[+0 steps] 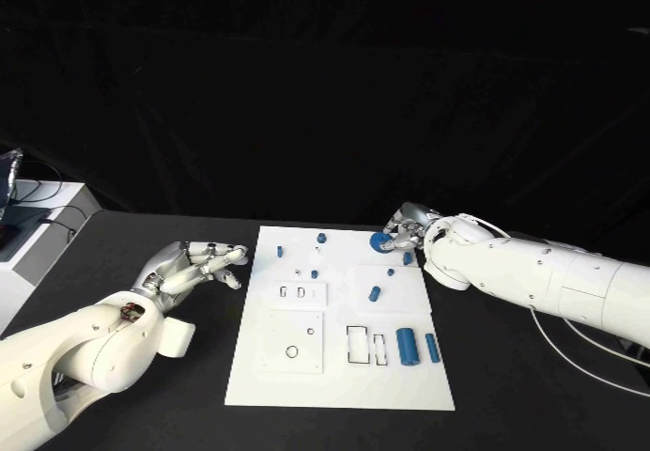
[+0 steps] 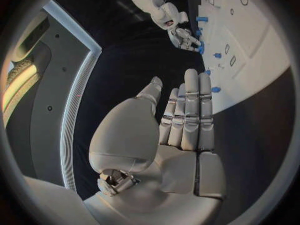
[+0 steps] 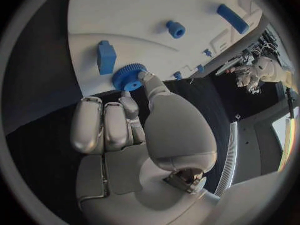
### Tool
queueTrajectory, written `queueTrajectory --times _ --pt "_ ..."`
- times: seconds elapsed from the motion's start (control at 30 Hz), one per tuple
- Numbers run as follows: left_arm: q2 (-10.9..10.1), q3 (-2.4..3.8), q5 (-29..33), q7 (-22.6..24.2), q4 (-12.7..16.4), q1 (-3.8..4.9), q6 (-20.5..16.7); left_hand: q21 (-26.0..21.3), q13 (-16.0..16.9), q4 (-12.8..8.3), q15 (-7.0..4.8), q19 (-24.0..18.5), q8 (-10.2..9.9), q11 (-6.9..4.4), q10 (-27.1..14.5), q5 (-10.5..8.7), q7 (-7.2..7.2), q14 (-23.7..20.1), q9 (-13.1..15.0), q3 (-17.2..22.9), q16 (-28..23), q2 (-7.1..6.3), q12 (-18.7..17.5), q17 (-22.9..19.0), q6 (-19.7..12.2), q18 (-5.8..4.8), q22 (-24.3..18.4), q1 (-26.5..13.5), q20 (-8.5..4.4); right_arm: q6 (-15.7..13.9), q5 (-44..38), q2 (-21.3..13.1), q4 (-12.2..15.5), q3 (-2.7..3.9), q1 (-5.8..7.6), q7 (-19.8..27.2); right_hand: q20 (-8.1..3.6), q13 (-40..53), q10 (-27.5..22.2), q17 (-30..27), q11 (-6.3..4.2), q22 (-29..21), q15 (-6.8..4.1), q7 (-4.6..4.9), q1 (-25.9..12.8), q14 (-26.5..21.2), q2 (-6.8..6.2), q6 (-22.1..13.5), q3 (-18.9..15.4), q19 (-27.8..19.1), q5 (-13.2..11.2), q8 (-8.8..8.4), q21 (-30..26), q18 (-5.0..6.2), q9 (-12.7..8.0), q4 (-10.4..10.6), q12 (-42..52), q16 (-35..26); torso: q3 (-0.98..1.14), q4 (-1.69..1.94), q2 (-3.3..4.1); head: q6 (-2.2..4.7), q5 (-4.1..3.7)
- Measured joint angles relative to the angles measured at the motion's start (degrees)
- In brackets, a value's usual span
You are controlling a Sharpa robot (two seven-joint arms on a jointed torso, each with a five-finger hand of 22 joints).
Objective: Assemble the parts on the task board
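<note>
From the head view, the task board (image 1: pixel 339 366) lies flat in the middle of the black worktop (image 1: pixel 528 395), presumably so that both arms can reach its slots and outlines. The right hand (image 1: pixel 402 235) is at the board's far right corner, its fingers closing around a round blue gear (image 1: pixel 383 242) that sits at the board's edge; the grasp looks like the start of a pick-up, though whether the gear is lifted clear of the board cannot be told. The left hand (image 1: pixel 201 266) hovers just beside the board's left edge, grasping nothing, fingers extended, likely waiting out of the way. Blue bars (image 1: pixel 408 347) lie near the board's right side, and small blue pegs (image 1: pixel 321 239) stand near its far edge.

In the left wrist view, the left hand (image 2: pixel 184 120) is released, its fingers straight and close together, pointing toward the board (image 2: pixel 262 40), well apart from the gear.

In the right wrist view, the thumb and a fingertip (image 3: pixel 145 77) are closing on the toothed gear (image 3: pixel 129 77) at the board's (image 3: pixel 144 15) rim. A blue block (image 3: pixel 106 57) stands just beside the gear, and a small blue bushing (image 3: pixel 175 29) sits farther in.
</note>
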Motion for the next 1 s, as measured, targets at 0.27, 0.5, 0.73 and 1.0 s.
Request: queueTrajectory --times 0.27,0.5,0.73,1.0 --pt "0.0 0.0 0.0 -0.1 0.0 0.0 0.0 0.0 0.0 0.0 0.0 0.0 0.0 0.0 0.0 0.0 0.0 0.0 0.0 0.0 0.0 0.0 0.0 0.0 0.0 0.0 0.0 0.0 0.0 1.4 2.4 0.1 -0.4 0.13 0.13 0.2 0.0 -0.1 -0.1 0.2 0.09 0.0 0.0 0.09 -1.0 0.0 0.96 -0.3 0.2 0.0 2.0 -0.27 0.2 0.0 0.0 -1.2 0.0 0.0 0.01 -0.08 0.0 -0.07 0.05" --pt "0.0 0.0 0.0 -0.1 0.0 0.0 0.1 0.0 0.0 0.0 0.0 0.0 0.0 0.0 0.0 0.0 0.0 0.0 0.0 0.0 0.0 0.0 0.0 0.0 0.0 0.0 -0.1 0.0 0.0 1.9 3.6 0.0 -0.4 0.18 0.23 0.7 0.0 0.1 -0.2 0.4 -0.03 0.0 0.0 -0.25 -1.9 0.0 2.37 1.1 2.1 0.0 2.7 -0.2 0.5 -0.12 -0.1 -3.6 0.0 0.0 0.02 -0.08 0.0 -0.12 0.02" --pt "0.0 0.0 0.0 -0.2 0.0 0.0 0.1 0.0 0.0 0.0 0.0 0.0 0.0 0.0 0.0 0.0 0.0 0.0 0.0 0.0 0.0 0.0 0.0 0.0 0.0 0.0 -0.1 0.0 0.0 0.5 3.2 -0.2 1.3 0.04 -0.02 1.6 0.0 0.8 0.6 0.7 -0.97 0.0 -0.23 -2.05 -1.7 0.3 3.69 3.3 6.9 0.0 2.0 -0.34 1.2 -0.37 -0.3 -5.9 0.5 -0.2 0.02 -0.08 -0.01 -0.06 0.02" --pt "0.0 -0.01 0.0 -0.2 0.0 -0.01 0.2 0.0 0.0 0.0 0.0 0.0 0.0 0.0 0.0 0.0 0.0 0.0 0.0 0.0 0.0 0.0 0.0 0.0 0.0 0.0 -0.1 0.0 0.0 -5.0 -2.3 -1.0 6.4 -0.13 -0.48 2.1 -0.54 1.4 1.7 0.9 -1.66 0.0 -0.75 -2.72 -2.3 0.3 4.29 4.0 8.0 0.1 2.2 -0.48 1.5 -0.37 -0.3 -6.7 0.6 -0.2 0.0 -0.08 -0.07 0.12 0.05"
